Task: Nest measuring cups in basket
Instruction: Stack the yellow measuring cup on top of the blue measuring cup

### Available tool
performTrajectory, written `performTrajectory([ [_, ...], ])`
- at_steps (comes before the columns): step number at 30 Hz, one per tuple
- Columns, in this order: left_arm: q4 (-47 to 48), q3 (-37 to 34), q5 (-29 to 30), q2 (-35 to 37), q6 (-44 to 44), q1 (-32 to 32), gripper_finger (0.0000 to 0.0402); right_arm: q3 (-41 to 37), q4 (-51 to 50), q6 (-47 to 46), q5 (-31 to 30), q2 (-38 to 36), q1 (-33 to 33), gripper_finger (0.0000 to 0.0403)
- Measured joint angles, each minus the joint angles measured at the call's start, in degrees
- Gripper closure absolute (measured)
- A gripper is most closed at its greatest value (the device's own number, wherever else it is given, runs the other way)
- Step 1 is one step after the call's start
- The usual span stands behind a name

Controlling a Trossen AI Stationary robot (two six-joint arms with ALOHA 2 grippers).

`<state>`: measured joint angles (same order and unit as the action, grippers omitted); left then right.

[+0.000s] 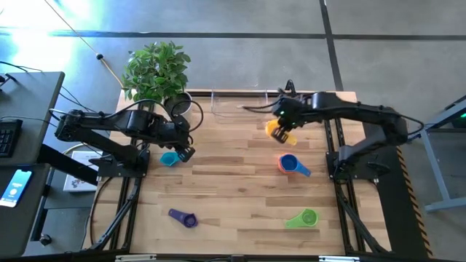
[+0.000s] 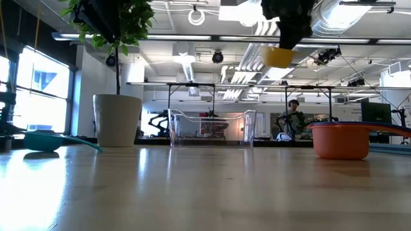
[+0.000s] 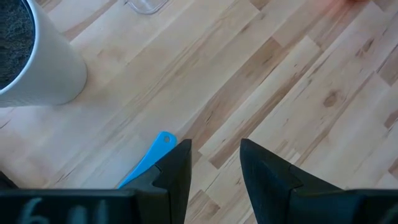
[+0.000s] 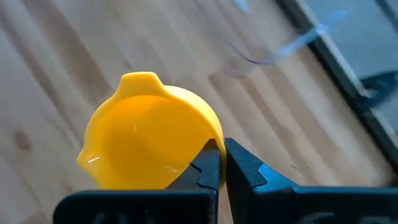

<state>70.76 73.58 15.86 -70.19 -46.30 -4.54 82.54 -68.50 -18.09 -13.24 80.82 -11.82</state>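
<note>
My right gripper (image 1: 280, 122) hangs over the table's far middle, shut on a yellow measuring cup (image 4: 146, 140), which in the low view floats high above the wood (image 2: 279, 56). The clear basket (image 1: 240, 102) stands at the far edge, just beyond it. My left gripper (image 3: 214, 155) is open, high over the table beside the teal cup (image 1: 169, 159), whose flat handle (image 3: 149, 158) shows next to one finger in the wrist view. An orange cup with a blue handle over its rim (image 1: 291, 164), a green cup (image 1: 304, 218) and a purple cup (image 1: 183, 217) rest on the table. No red cup shows. My right gripper pinches the yellow cup's rim wall (image 4: 214, 138) on the side nearest the wrist, between its two fingers (image 4: 208, 165). The fingers come from above. The cup hangs below them, lifted clear of the table, with its mouth facing the wrist camera. Its handle shows in the high view, sticking out past the fingers.
A white plant pot (image 1: 178, 109) with a leafy plant stands at the far left corner, close behind my left gripper. The orange cup (image 2: 340, 141) sits near the right arm's base. Bare wood lies across the table's middle and near edge.
</note>
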Motion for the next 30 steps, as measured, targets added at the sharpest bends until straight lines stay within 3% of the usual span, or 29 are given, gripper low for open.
performTrajectory([
  [4, 0.1, 0.0, 0.0, 0.0, 0.0, 0.0, 0.0275, -3.1, -1.6, 0.2, 0.2, -4.0, -2.7, 0.0402],
  [11, 0.1, 0.0, 0.0, 0.0, 0.0, 0.0, 0.0275, -16.2, 2.0, -2.5, 8.7, -10.0, -4.3, 0.0403],
  [17, 0.0, 0.0, 0.0, 0.0, 0.0, 0.0, 0.0275, -23.8, 5.4, -4.5, 17.1, -10.9, -3.8, 0.0403],
  [30, -0.1, 0.0, 0.0, 0.0, 0.0, 0.0, 0.0275, -29.2, 8.2, -11.9, 19.3, -10.8, 2.3, 0.0403],
])
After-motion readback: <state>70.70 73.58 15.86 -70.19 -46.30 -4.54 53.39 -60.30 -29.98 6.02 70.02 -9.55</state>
